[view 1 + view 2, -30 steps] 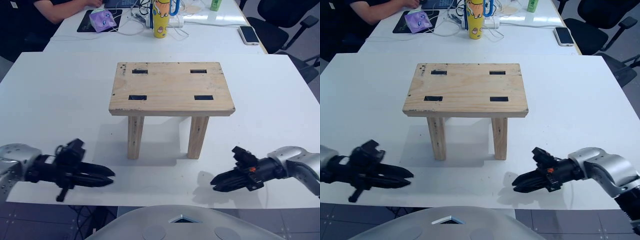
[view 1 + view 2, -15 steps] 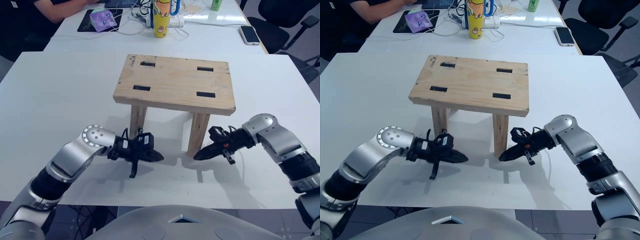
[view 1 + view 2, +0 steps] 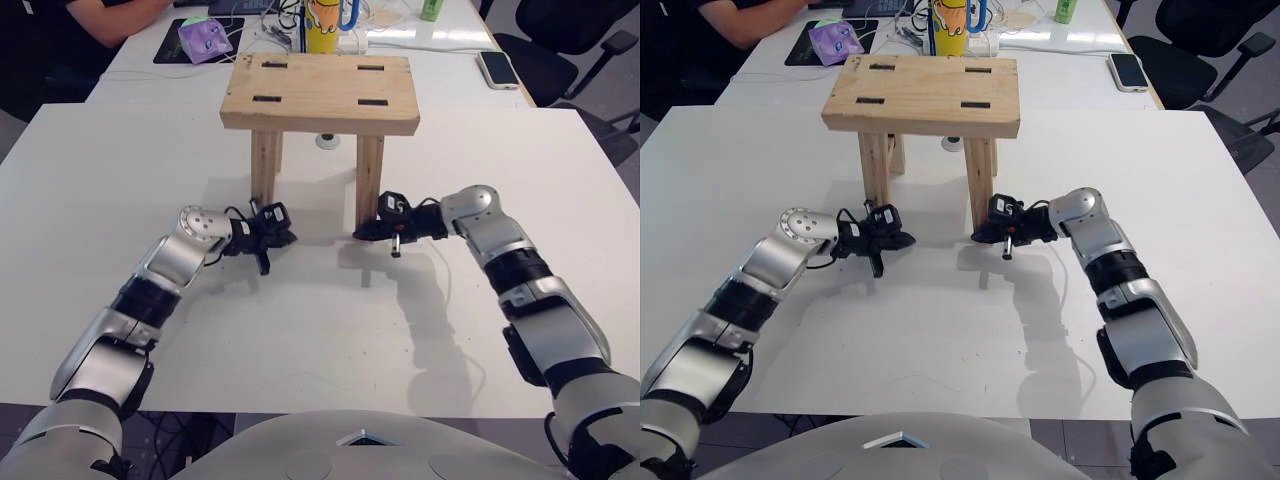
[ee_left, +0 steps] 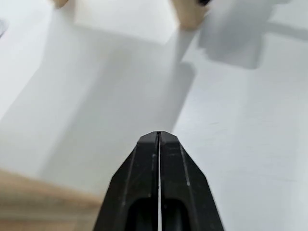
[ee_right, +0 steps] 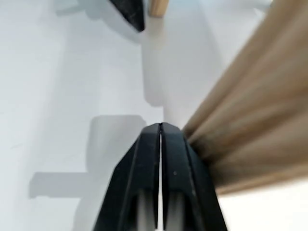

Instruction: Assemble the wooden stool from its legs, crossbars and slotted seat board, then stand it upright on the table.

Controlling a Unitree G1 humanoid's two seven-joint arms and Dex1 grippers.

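Note:
The assembled wooden stool (image 3: 320, 92) stands upright on the white table (image 3: 300, 340), near its far edge, its slotted seat board on top. My left gripper (image 3: 288, 238) is shut, its tip at the foot of the stool's front left leg (image 3: 264, 170). My right gripper (image 3: 360, 232) is shut too, with its tip against the foot of the front right leg (image 3: 369, 180). In the right wrist view the shut fingers (image 5: 160, 127) lie beside that leg (image 5: 250, 110). In the left wrist view the shut fingers (image 4: 159, 137) point over bare table toward a leg foot (image 4: 190, 12).
A small white round object (image 3: 326, 141) lies on the table behind the stool. On the far desk stand a yellow cup (image 3: 322, 14), a phone (image 3: 497, 68) and a purple item (image 3: 205, 40). Bare table stretches between me and the stool.
The stool has slid away from me toward the table's far edge. Both arms have stretched forward with it, grippers staying shut at the front legs' feet.

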